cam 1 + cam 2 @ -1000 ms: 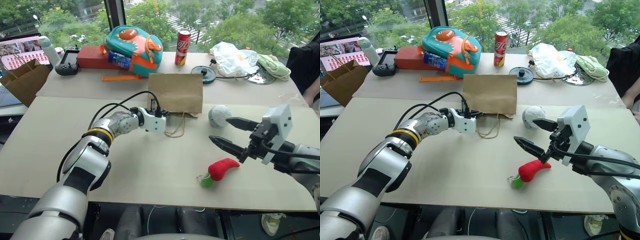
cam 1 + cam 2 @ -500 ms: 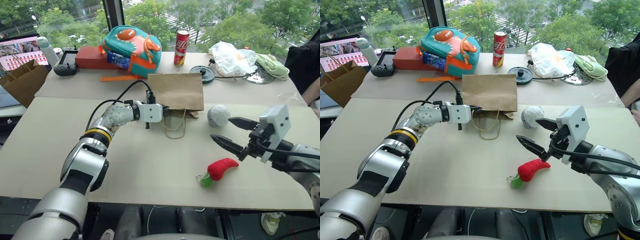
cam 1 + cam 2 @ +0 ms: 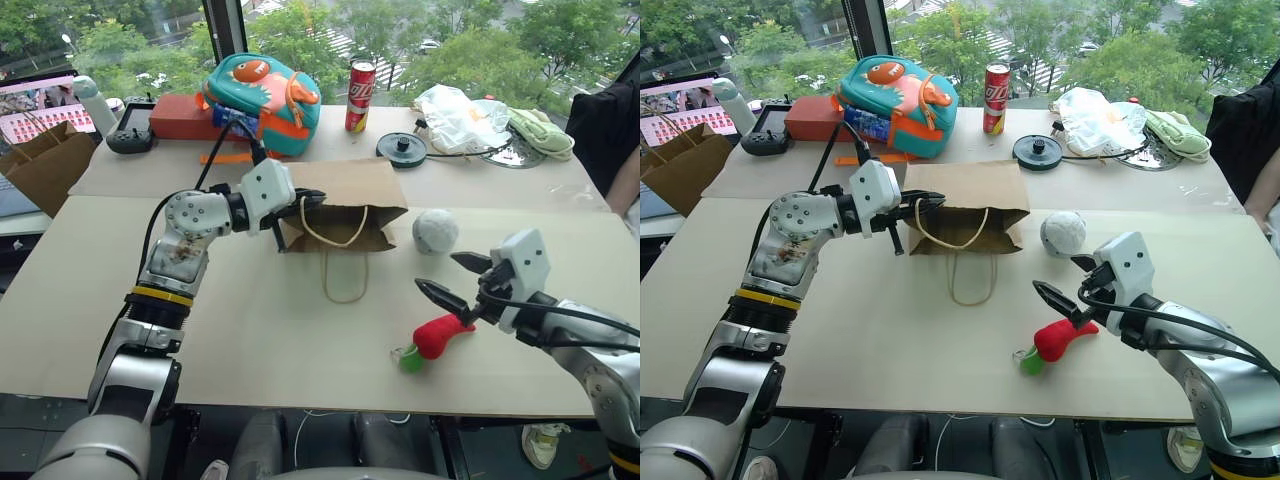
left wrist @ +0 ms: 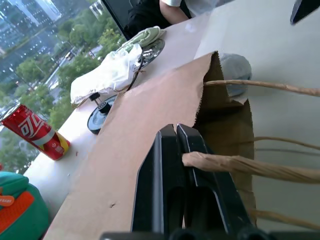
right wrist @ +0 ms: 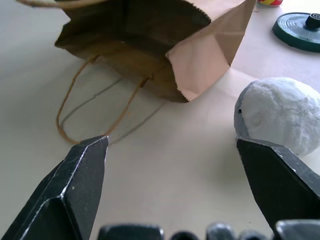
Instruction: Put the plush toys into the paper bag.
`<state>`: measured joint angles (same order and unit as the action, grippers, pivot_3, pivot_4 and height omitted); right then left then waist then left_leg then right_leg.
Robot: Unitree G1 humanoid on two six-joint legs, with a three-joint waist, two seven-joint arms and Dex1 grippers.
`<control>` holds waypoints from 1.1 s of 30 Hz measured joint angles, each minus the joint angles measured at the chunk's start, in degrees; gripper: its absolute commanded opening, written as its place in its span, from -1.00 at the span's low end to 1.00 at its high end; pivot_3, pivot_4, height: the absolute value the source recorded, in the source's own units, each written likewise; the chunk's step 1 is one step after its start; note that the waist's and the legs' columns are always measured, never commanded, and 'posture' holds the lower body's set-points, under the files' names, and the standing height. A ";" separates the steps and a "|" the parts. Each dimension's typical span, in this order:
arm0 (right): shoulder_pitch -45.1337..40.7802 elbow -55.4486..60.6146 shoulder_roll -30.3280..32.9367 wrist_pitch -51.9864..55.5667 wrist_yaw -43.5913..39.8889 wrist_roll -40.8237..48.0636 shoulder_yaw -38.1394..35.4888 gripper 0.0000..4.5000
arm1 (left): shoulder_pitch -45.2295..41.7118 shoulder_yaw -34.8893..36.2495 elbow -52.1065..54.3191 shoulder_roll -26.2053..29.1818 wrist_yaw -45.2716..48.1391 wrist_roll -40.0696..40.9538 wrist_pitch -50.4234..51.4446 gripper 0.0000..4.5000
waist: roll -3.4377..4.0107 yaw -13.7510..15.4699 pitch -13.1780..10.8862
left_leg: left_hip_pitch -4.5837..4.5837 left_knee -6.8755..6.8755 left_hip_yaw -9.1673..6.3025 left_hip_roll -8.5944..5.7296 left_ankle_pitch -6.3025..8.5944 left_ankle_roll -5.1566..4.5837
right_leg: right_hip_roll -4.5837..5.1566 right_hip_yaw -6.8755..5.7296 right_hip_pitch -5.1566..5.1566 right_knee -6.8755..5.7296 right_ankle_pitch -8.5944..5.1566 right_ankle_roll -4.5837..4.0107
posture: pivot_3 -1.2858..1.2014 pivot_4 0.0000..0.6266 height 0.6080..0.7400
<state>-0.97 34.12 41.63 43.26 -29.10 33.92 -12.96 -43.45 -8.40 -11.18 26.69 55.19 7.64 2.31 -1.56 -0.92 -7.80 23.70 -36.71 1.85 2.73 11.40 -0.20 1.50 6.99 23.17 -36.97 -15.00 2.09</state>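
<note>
The brown paper bag [image 3: 350, 188] lies on its side on the table with its mouth toward me and held open. My left gripper [image 3: 308, 197] is shut on the bag's upper cord handle [image 4: 240, 167] and holds it up; the lower handle [image 3: 345, 280] lies loose on the table. To the right of the bag rests the whitish plush ball [image 3: 435, 230]. The red chili plush [image 3: 440, 335] with its green stem lies nearer the front edge. My right gripper [image 3: 436, 271] is open and empty, hovering just above the chili and in front of the ball [image 5: 280, 112].
On the far table stand a teal dinosaur backpack [image 3: 265, 90], a red can [image 3: 362, 82], a black disc [image 3: 400, 148], a white plastic bag [image 3: 460, 110] and a controller [image 3: 130, 135]. A darker brown bag [image 3: 45, 160] sits far left. A person's arm [image 3: 625, 175] is at the right edge.
My left gripper has risen and rolled with the upper handle, pulling the bag's mouth open. My right gripper has sunk a little toward the chili.
</note>
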 measured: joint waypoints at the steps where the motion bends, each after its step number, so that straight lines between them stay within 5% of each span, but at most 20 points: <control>1: -0.36 0.00 -0.16 -0.14 0.01 -0.09 0.06 1.00 | 0.22 0.16 1.10 -0.09 -0.41 0.50 1.71 -0.97 | 0.01 0.01 0.01 | -0.01 0.00 -0.01 0.00 0.00 0.00 | -0.01 0.00 0.00 0.00 0.00 0.00 | 0.03 -0.52 0.89; 7: -2.91 0.11 -2.84 -0.22 0.78 0.02 2.00 1.00 | 1.54 0.39 3.21 -0.23 -1.78 0.76 5.70 -0.97 | 0.02 -0.18 0.00 | -0.01 0.00 -0.05 0.02 0.00 0.00 | -0.06 0.01 0.00 0.00 0.00 -0.02 | 0.03 -0.52 0.89; 21: -11.26 -5.22 -16.59 -0.83 10.45 -8.21 15.52 -0.97 | 1.49 0.33 4.71 -1.91 -2.36 1.41 8.00 -1.00 | 0.05 -0.34 0.01 | 0.02 0.00 -0.09 0.02 0.00 0.00 | -0.09 0.00 0.03 0.01 0.00 -0.03 | 0.03 -0.52 0.89; 33: -21.31 -28.69 -27.58 -15.48 15.21 -21.00 19.76 -0.97 | 0.62 0.41 6.50 -2.53 -1.65 3.04 10.57 -1.00 | 0.08 -0.33 0.00 | 0.08 0.01 -0.12 0.01 0.00 0.00 | -0.08 -0.01 0.06 0.04 0.01 -0.05 | 0.03 -0.52 0.89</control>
<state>-22.28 5.43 14.04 27.79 -13.89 12.91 6.80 -42.83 -8.00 -4.67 24.16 53.53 10.69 12.88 -1.48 -1.25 -7.80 23.78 -36.70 1.73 2.74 11.40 -0.20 1.41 6.98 23.23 -36.93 -14.99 2.04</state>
